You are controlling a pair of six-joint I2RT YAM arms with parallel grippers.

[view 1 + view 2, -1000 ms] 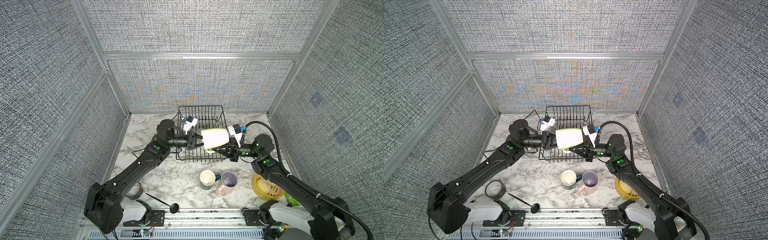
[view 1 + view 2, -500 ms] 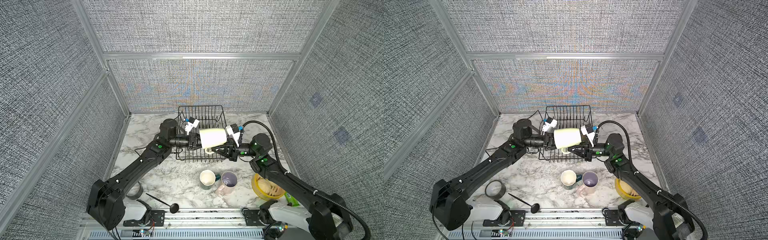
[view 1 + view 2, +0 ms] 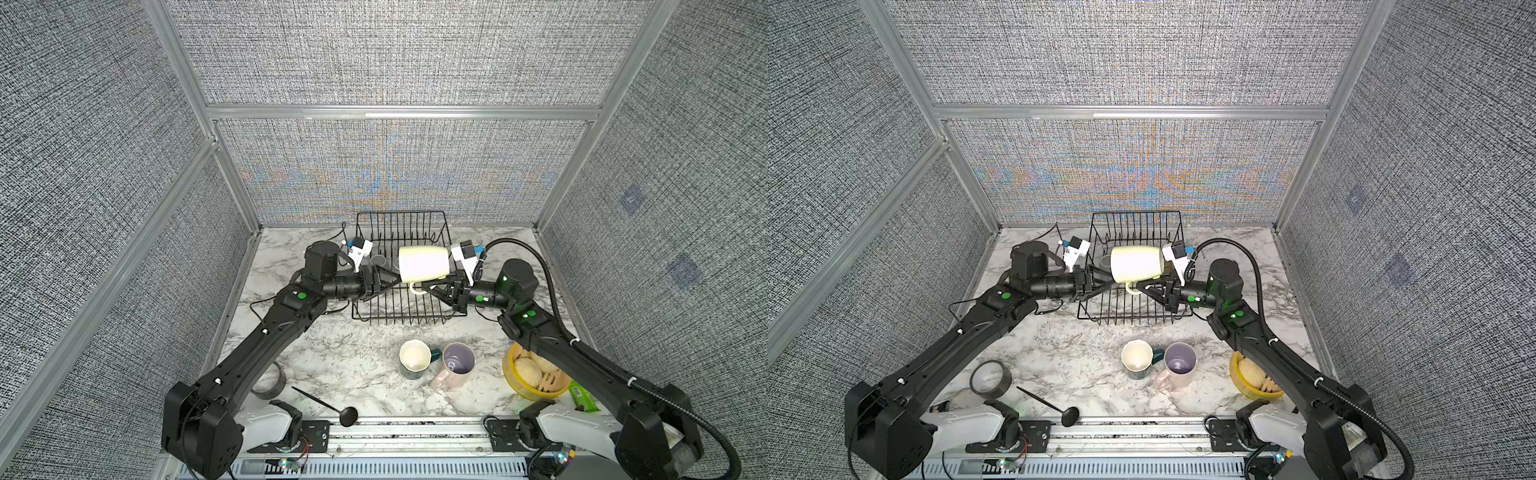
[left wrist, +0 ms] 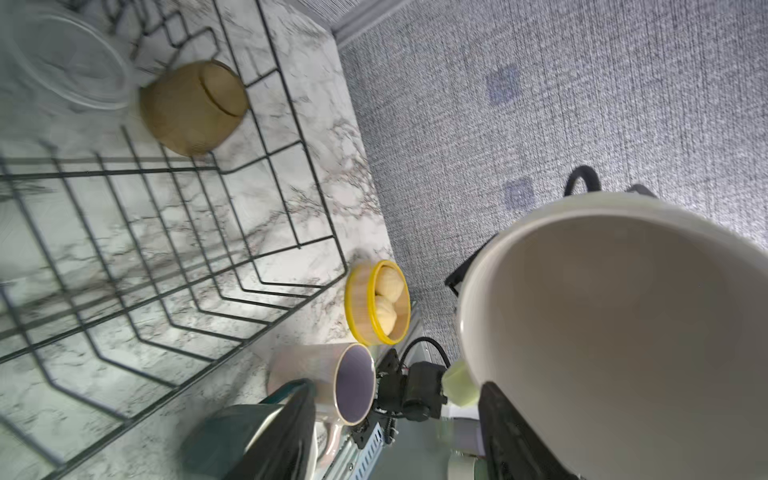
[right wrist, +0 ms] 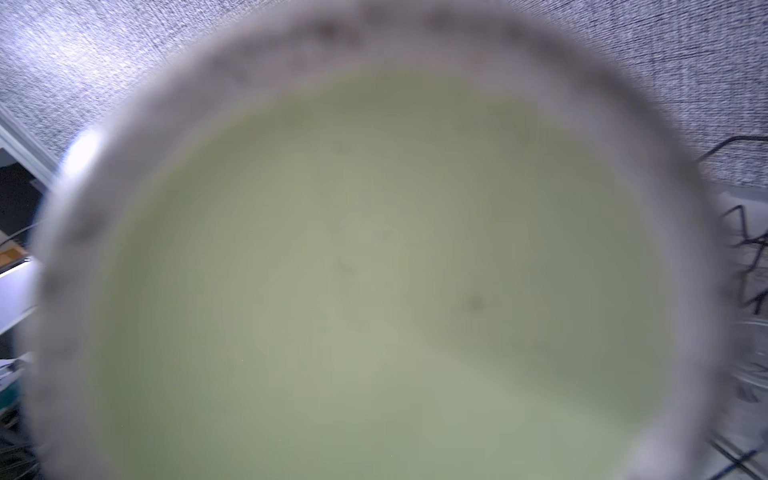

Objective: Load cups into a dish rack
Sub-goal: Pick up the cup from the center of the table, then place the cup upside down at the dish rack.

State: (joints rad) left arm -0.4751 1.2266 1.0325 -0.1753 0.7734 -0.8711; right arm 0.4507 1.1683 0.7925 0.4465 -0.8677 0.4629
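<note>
Nearest my station, a slim black ladle (image 3: 328,409) and a dark roll of tape (image 3: 990,377) lie on the white marble-pattern tabletop (image 3: 353,357). Just beyond them, a dark teal ceramic mug with a cream interior (image 3: 414,359) and a pink ceramic mug with a lavender interior (image 3: 455,366) stand upright, side by side, outside the rack. A round yellow steamer basket holding buns (image 3: 510,380) sits to their right, partly under the right arm. Further back is the rectangular black wire dish rack (image 3: 399,318). Above it, a pale yellow-green ceramic mug (image 3: 424,264) is held on its side, mouth toward the left arm. The right gripper (image 3: 430,286) is clamped on the handle under this mug; its wrist view shows only the mug's blurred base. The left gripper (image 3: 397,277) stands at the mug's mouth with its jaws spread and nothing pinched between them. One finger (image 4: 511,436) lies close to the rim; I cannot confirm contact. Inside the rack, a grey ceramic mug (image 3: 378,261) sits at the left side. The left wrist view also shows an amber plastic tumbler (image 4: 195,108) and a blurred clear glass (image 4: 62,62) inside the rack, side by side.
</note>
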